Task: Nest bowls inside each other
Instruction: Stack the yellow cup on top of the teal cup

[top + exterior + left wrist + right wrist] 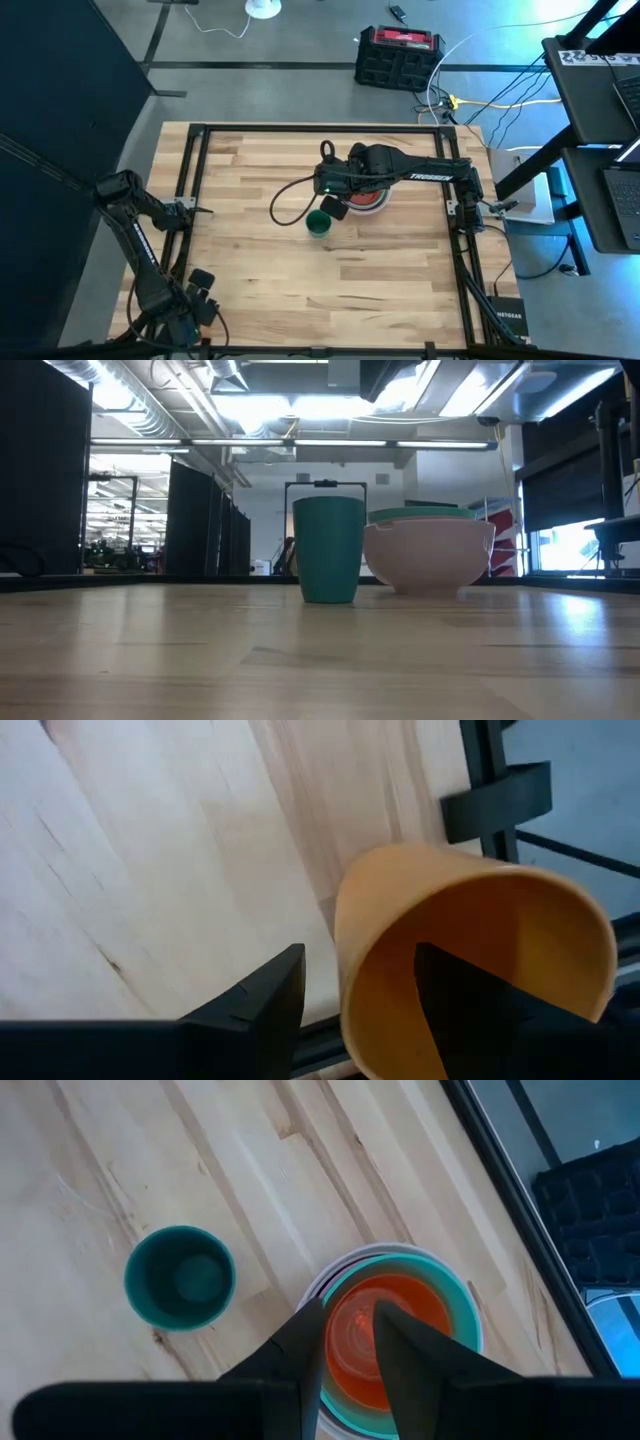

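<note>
Near the table's middle stands a stack of bowls: a pale outer bowl, a green bowl in it, and a red bowl innermost. A green cup stands upright on its base beside the stack. My right gripper hangs above the stack, narrowly open, and the red bowl's floor shows through the gap. At the table's near left corner my left gripper points down, open, astride the wall of an orange cup. The cup's base is hidden. My left gripper comes from above with one finger inside the orange cup and the other outside its wall. A strip of table shows between the outer finger and the wall. Whether the inner finger touches the cup I cannot tell.
A black frame rail runs round the wooden table and passes close by the orange cup. A black cable loops over the table left of the stack. Bare wood lies between the two arms.
</note>
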Controlling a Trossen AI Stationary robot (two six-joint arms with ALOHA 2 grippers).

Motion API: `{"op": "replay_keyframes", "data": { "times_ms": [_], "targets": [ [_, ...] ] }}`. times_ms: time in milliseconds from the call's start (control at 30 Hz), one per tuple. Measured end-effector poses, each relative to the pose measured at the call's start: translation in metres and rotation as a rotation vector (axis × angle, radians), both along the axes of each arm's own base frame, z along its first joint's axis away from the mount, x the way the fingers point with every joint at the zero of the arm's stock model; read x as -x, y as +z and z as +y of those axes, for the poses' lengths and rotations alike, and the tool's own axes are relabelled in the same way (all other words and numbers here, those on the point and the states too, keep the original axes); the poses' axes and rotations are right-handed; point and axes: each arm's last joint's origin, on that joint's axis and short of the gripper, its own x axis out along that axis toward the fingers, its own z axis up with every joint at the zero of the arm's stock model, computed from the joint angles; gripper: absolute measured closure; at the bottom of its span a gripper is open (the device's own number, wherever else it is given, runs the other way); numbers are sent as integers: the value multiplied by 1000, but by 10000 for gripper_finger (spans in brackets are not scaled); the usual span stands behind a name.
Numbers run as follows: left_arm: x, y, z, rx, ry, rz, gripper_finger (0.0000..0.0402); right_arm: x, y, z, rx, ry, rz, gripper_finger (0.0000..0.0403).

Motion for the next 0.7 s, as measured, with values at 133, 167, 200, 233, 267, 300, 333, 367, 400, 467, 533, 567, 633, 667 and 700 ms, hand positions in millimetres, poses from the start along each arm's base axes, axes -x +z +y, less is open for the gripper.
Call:
{"op": "replay_keyframes", "data": {
  "times_ms": [133,167,200,233,267,300,333,367,400,467,533,567,633,667,700],
  "targets": [
    [-1,-2,0,8,25,-2,229,0,0,0,-5,0,0,329],
    [-1,-3,0,10,31,-2,229,0,0,0,-6,0,0,329],
    [-2,-3,0,12,37,-3,229,0,0,0,-8,0,0,329],
    [-2,-4,0,14,43,-3,229,0,0,0,-9,1,0,329],
    [-2,-4,0,15,49,-3,229,0,0,0,-10,1,0,329],
    [-2,-4,1,14,49,-3,229,0,0,0,-10,1,0,329],
    [-2,-4,1,14,49,-3,229,0,0,0,-10,1,0,329],
    [-2,-4,1,12,49,-3,229,0,0,0,-10,1,0,329],
    [-2,-4,1,9,44,-2,229,0,0,0,-10,2,1,329],
    [-2,-4,1,7,38,-3,231,0,0,0,-10,2,1,329],
    [-2,-4,1,5,38,-2,240,0,0,0,-10,2,1,329],
    [-2,-4,1,5,38,-2,247,0,0,0,-10,2,1,329],
    [-2,-4,1,6,38,-2,265,0,0,0,-10,2,1,329],
    [-2,-4,1,6,38,-3,274,0,0,0,-11,2,1,329],
    [-2,-4,1,7,39,-2,281,0,0,0,-11,4,1,329]
  ]
}}
